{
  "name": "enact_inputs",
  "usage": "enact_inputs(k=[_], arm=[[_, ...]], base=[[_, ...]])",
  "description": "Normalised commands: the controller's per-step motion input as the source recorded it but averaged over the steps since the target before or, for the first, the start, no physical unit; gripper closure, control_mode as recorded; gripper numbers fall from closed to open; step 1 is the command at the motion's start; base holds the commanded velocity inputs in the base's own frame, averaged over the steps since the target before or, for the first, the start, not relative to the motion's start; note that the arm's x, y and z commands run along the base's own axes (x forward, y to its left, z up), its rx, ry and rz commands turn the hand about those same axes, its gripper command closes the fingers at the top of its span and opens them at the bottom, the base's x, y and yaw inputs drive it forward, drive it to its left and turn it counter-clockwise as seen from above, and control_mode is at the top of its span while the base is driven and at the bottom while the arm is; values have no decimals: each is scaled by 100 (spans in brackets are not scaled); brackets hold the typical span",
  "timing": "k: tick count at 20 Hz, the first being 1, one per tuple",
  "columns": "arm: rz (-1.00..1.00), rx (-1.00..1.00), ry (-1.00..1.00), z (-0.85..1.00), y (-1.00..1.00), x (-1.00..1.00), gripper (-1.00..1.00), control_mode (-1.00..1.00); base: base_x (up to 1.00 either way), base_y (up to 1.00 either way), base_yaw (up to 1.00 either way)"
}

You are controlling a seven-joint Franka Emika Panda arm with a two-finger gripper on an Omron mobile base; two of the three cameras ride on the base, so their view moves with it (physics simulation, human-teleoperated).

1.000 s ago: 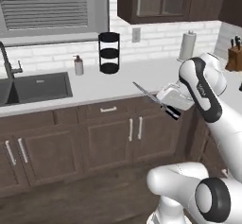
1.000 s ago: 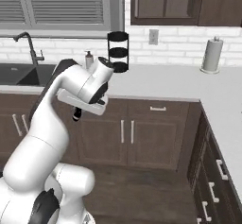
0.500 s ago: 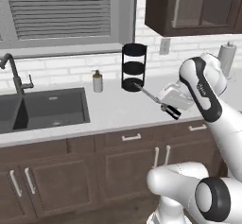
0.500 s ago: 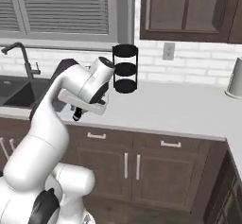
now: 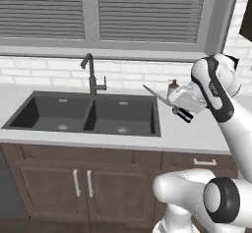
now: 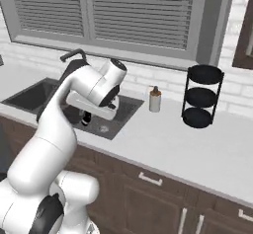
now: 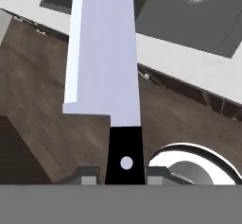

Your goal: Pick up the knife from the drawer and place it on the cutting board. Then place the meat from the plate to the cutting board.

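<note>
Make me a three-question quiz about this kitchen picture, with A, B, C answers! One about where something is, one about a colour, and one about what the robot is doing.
1. Where does the soap bottle stand?
A. inside the sink
B. on the counter between the sink and the black rack
C. on the window sill

2. What colour is the knife handle?
A. black
B. red
C. white

3. What is the gripper doing?
A. hanging open
B. shut on the faucet
C. shut on the knife

Answers:
1 B, it stands on the counter between the sink and the rack.
2 A, the hand view shows the knife with a black handle.
3 C, both fingers press the handle.
</note>
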Motion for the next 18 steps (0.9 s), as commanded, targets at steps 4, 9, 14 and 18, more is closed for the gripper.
enact_inputs(k=[4,9,14,18], arm=[[0,0,0,0,0,0,100,100],[0,0,0,0,0,0,100,100],[0,0,0,0,0,0,100,100],[0,0,0,0,0,0,100,100]], base=[[0,72,73],[0,76,70],[0,78,69],[15,74,63]])
